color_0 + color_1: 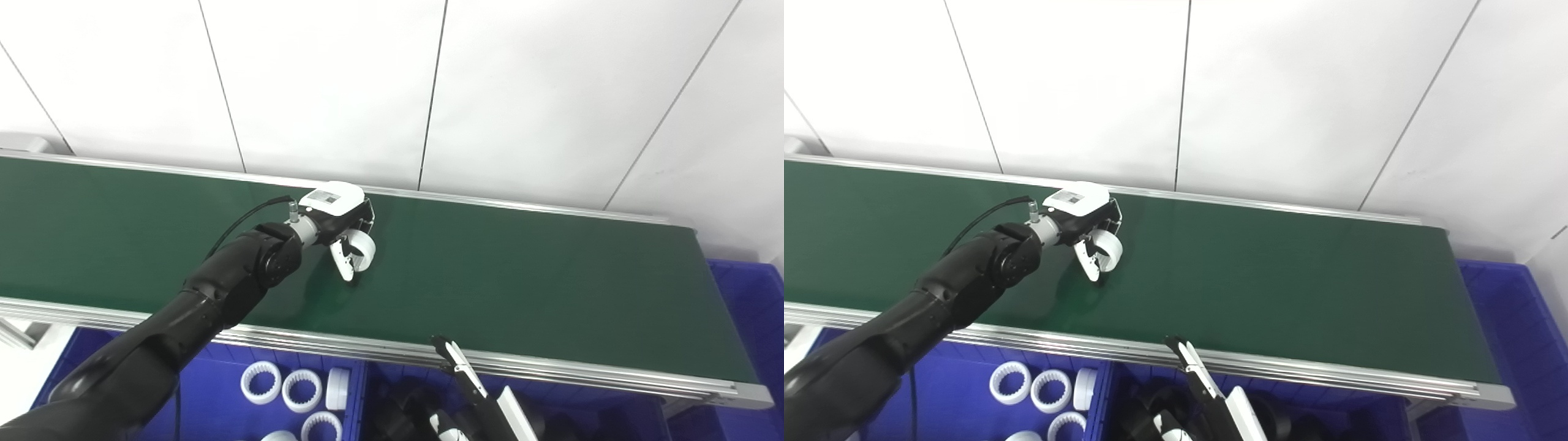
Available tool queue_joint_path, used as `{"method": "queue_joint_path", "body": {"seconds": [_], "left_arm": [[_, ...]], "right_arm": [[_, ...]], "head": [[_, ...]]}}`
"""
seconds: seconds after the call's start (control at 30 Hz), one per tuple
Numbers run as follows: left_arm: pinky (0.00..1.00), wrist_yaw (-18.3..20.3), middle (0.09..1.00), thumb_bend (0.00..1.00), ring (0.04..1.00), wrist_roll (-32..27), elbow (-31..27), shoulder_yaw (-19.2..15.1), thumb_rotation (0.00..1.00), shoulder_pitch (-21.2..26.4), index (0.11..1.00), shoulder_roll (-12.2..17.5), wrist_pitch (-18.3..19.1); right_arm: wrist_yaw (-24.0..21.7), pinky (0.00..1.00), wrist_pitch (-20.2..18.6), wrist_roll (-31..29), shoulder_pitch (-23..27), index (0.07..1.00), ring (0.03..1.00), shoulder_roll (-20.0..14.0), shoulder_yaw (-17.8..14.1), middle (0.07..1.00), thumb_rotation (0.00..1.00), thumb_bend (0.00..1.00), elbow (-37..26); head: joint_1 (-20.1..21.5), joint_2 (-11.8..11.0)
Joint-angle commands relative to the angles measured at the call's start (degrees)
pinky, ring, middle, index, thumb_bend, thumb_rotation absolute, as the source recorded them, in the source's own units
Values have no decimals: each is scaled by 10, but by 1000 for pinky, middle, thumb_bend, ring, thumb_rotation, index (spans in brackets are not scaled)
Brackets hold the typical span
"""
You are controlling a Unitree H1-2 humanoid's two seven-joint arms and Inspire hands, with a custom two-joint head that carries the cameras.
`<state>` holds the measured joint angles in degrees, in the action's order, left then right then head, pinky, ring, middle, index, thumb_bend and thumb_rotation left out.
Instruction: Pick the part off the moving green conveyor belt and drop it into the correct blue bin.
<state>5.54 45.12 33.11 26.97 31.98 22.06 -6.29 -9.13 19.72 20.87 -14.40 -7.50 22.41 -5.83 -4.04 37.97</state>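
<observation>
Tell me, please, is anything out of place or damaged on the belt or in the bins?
Nothing stands out. The left hand holds a white ring over the green belt; more white rings lie in the blue bin below.

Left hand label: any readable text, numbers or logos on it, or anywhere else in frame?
Nothing legible in either view.
Label on the back of the left hand: dark printed marks, too small and blurred to read.
Conveyor belt, blue bin, white ring parts and wall: no markings visible.
</observation>
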Motion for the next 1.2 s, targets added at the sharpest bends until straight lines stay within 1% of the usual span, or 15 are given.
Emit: {"method": "queue_joint_path", "body": {"seconds": [0.0,0.1,0.23,0.4,0.43,0.57,0.63,0.8,0.93,0.97,1.0,1.07,1.1,1.13,1.17], "left_arm": [[133,8,212,738,178,3,-1,2,0,10,206,11,7],[125,16,211,731,175,-2,-2,0,0,12,209,11,9],[107,33,196,712,156,-12,-35,-4,0,7,201,23,2],[117,83,194,708,160,-41,-120,-30,0,-9,182,39,13],[116,95,193,707,159,-46,-146,-35,0,-12,180,45,17],[127,135,202,695,167,-59,-219,-52,0,-21,198,63,30],[143,150,220,691,181,-63,-242,-58,0,-23,215,69,34],[157,198,228,698,191,-80,-303,-74,0,-28,216,87,53],[190,224,235,698,206,-92,-328,-82,0,-33,217,102,47],[185,232,230,702,201,-97,-337,-85,0,-37,213,106,51],[170,239,222,709,190,-101,-346,-88,0,-42,208,109,55],[147,254,209,720,175,-118,-365,-97,0,-52,197,116,59],[140,262,208,721,172,-127,-374,-101,0,-57,197,120,62],[132,270,205,716,169,-134,-384,-105,0,-60,193,123,65],[129,280,204,717,167,-142,-393,-110,0,-62,192,127,69]], "right_arm": [[4,897,0,-1,4,972,966,6,-1,994,919,372,-17],[3,898,0,-3,3,973,967,5,-2,996,919,373,-17],[2,892,-1,-2,4,971,963,5,-2,995,914,375,-18],[1,887,-1,-5,8,969,959,4,-4,992,917,385,-14],[0,887,-2,-5,10,969,960,4,-4,992,918,386,-13],[-1,888,0,-9,15,967,960,4,-5,994,930,399,-6],[-3,886,-1,-11,18,969,958,3,-5,994,932,397,-6],[-5,879,-3,-11,22,967,953,2,-5,992,920,397,-9],[-4,874,-6,-6,22,965,948,2,-5,989,910,398,-12],[-4,874,-7,-5,23,965,948,2,-5,989,910,397,-14],[-4,877,-8,-5,23,965,950,2,-5,989,909,396,-15],[-6,881,-15,-2,23,965,952,3,-5,989,911,396,-24],[-6,882,-20,1,24,964,953,4,-6,988,912,398,-29],[-8,881,-28,2,25,964,952,4,-6,986,923,404,-38],[-11,882,-36,3,28,964,952,4,-6,986,931,407,-45]], "head": [[0,-1],[0,0],[-1,0],[-6,0],[-6,1],[-7,-2],[-8,-1],[-8,-1],[-7,0],[-6,6],[-6,6],[-3,35],[-1,46],[4,73],[6,93]]}}
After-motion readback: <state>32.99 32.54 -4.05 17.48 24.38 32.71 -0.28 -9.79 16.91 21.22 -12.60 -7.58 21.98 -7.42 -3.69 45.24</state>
